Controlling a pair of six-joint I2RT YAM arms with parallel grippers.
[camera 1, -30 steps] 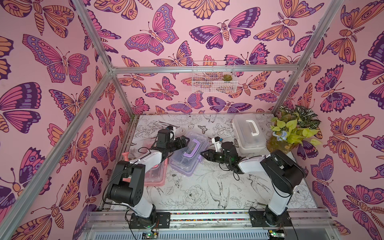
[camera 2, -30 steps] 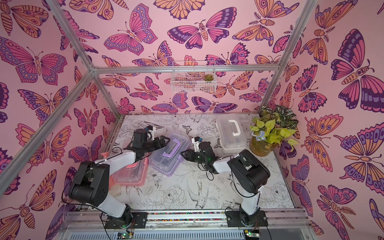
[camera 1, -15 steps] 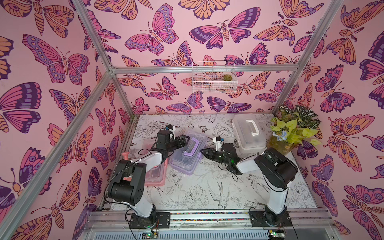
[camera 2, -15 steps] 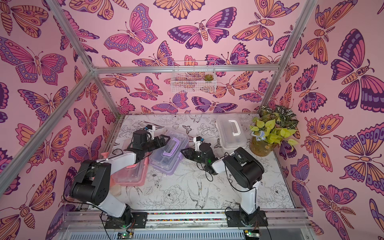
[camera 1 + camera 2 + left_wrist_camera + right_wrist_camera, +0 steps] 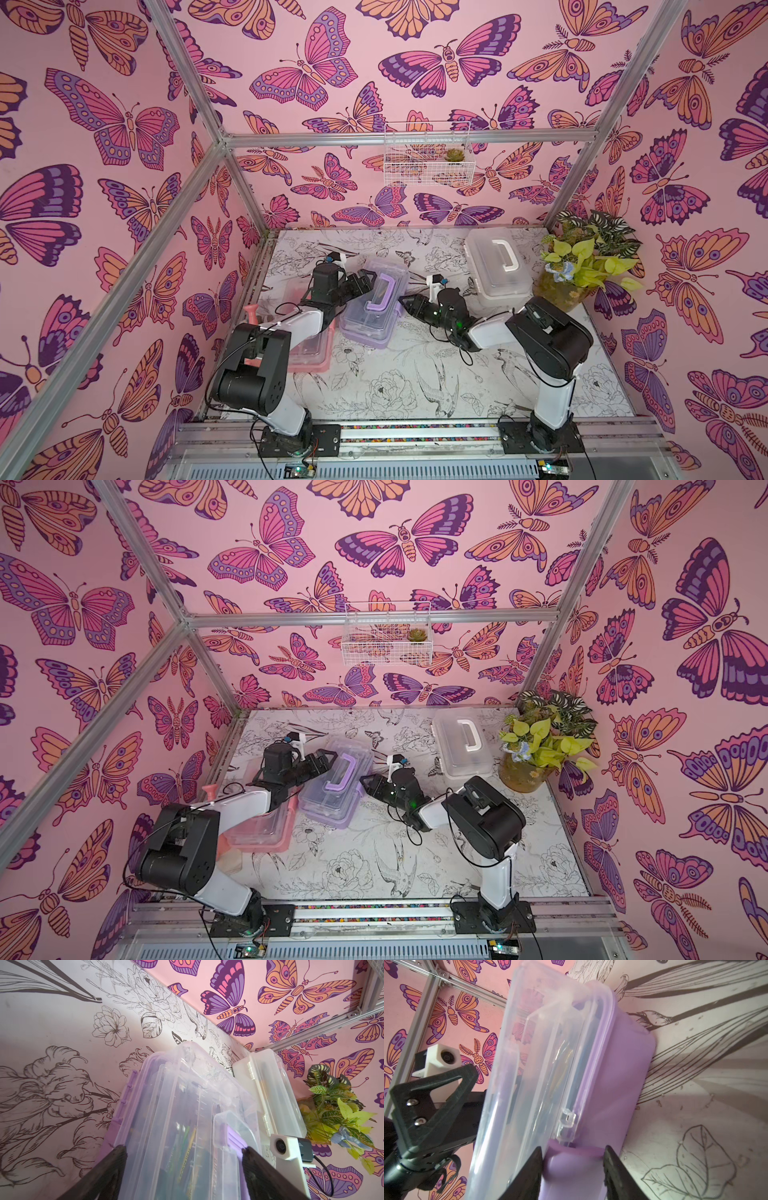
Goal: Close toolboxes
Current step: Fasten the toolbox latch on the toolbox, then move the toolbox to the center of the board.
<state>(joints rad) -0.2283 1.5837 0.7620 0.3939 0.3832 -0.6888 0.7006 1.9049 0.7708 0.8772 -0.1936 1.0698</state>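
The purple toolbox [image 5: 374, 307] lies aslant mid-table, its clear lid [image 5: 542, 1059] down over the base. My left gripper [image 5: 184, 1153] is open wide at the box's left end, one finger by the purple handle [image 5: 232, 1136] and the other by the hinge side. My right gripper [image 5: 573, 1155] is at the opposite side, half open around the purple latch [image 5: 571, 1151], which fills the gap between its fingers. The pink toolbox [image 5: 309, 353] lies under my left arm with its lid down. The white toolbox [image 5: 496, 262] sits shut at the back right.
A potted plant [image 5: 582, 266] stands in the back right corner beside the white toolbox. A white wire basket [image 5: 428, 158] hangs on the back wall. Aluminium frame posts [image 5: 245, 183] rise at the back corners. The arm bases stand on the front rail [image 5: 415, 432].
My right arm's elbow has swung inward towards the middle, with its gripper staying at the purple box's side. The purple box has turned a little, to lie less aslant; my left gripper and the other boxes have hardly moved.
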